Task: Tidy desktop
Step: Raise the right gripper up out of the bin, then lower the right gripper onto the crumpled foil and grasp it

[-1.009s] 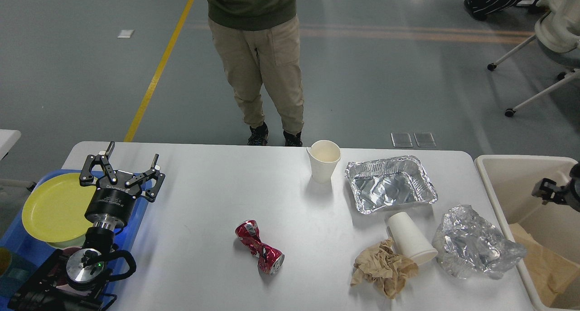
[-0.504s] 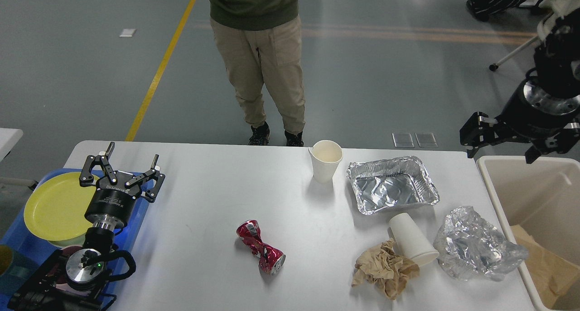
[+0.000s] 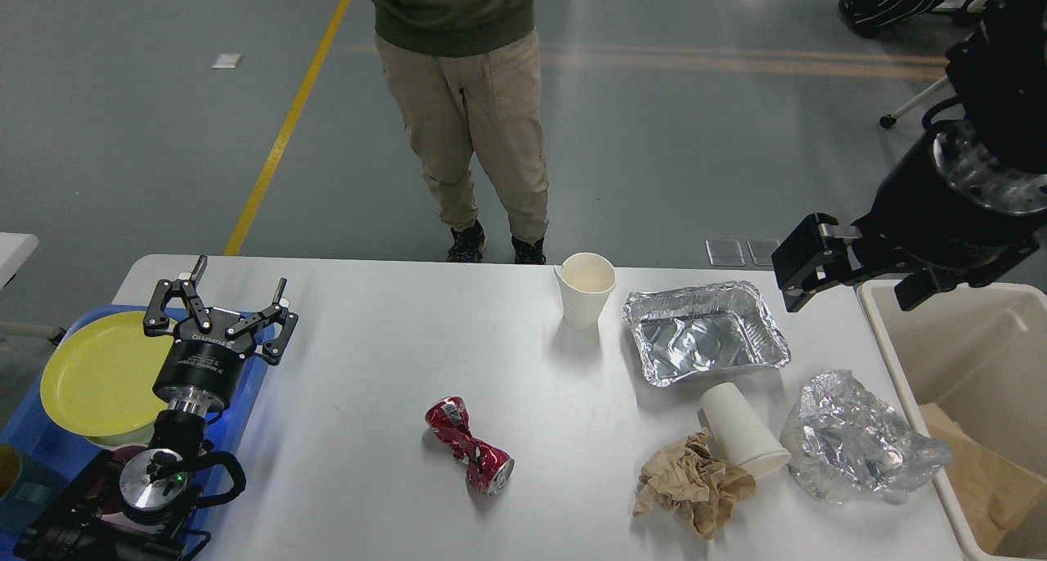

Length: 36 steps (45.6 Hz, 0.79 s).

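The white desktop (image 3: 368,365) carries a crushed red can (image 3: 469,445) near the front middle. An upright paper cup (image 3: 586,289) stands at the far edge, with an empty foil tray (image 3: 705,330) to its right. A tipped paper cup (image 3: 743,438), crumpled brown paper (image 3: 695,483) and a crumpled foil wad (image 3: 863,449) lie at the front right. My left gripper (image 3: 237,287) stands open and empty over the table's left edge. My right gripper (image 3: 855,287) hangs open and empty above the far right corner, beside the foil tray.
A beige bin (image 3: 941,332) with brown paper inside stands off the right edge. A blue tray (image 3: 33,451) with a yellow plate (image 3: 94,377) sits at the left under my left arm. A person (image 3: 466,111) stands at the table's far edge.
My right arm rose from low over the bin, then swung left to above the desktop's far right corner. The left arm and all objects have stayed put.
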Available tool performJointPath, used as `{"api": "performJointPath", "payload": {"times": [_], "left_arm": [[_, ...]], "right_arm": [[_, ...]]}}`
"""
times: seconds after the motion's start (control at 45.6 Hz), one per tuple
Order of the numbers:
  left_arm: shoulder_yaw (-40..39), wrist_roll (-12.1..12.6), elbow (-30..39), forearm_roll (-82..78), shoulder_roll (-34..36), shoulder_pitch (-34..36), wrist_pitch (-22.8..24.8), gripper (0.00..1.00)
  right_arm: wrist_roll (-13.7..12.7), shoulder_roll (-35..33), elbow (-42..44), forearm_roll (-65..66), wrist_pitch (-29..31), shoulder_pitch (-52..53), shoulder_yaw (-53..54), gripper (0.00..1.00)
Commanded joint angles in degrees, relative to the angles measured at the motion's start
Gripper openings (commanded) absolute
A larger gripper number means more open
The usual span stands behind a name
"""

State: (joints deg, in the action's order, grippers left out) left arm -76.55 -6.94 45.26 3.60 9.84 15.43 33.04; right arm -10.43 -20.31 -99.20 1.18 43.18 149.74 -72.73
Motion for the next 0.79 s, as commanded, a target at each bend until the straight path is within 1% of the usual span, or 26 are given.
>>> {"api": "performJointPath", "payload": {"times": [0.0, 0.11, 0.154, 0.219, 0.329, 0.439, 0.526, 0.636, 0.768], "left_arm": [[0.0, 0.0, 0.0, 0.0, 0.0, 0.03, 0.1, 0.96], [0.0, 0.0, 0.0, 0.0, 0.0, -0.05, 0.1, 0.96], [0.0, 0.0, 0.0, 0.0, 0.0, 0.03, 0.1, 0.96], [-0.09, 0.0, 0.0, 0.0, 0.0, 0.03, 0.1, 0.96], [0.0, 0.0, 0.0, 0.0, 0.0, -0.05, 0.1, 0.96], [0.0, 0.0, 0.0, 0.0, 0.0, -0.05, 0.1, 0.96], [0.0, 0.0, 0.0, 0.0, 0.0, -0.05, 0.01, 0.96], [0.0, 0.0, 0.0, 0.0, 0.0, -0.05, 0.1, 0.96], [0.0, 0.0, 0.0, 0.0, 0.0, -0.05, 0.01, 0.96]], "right_arm": [[1.2, 0.09, 0.32, 0.49, 0.15, -2.52, -0.04, 0.97], [1.2, -0.26, 0.49, 2.42, -0.28, -5.77, -0.22, 0.96], [0.67, -0.43, 0.84, 3.3, -0.55, -7.35, -0.65, 0.96], [0.58, -1.13, 2.42, 3.83, -1.77, -9.28, -1.71, 0.95], [0.5, -3.5, 3.48, 3.83, -6.16, -13.41, -4.69, 0.94], [0.41, -9.04, 5.15, 3.83, -12.32, -19.56, -5.75, 0.94], [0.14, -12.64, 7.43, 3.39, -15.39, -26.32, -5.32, 0.94], [0.06, -15.19, 9.46, 2.25, -19.0, -32.31, -4.53, 0.91], [0.06, -16.34, 12.09, -5.47, -22.17, -39.77, -2.51, 0.91]]}}
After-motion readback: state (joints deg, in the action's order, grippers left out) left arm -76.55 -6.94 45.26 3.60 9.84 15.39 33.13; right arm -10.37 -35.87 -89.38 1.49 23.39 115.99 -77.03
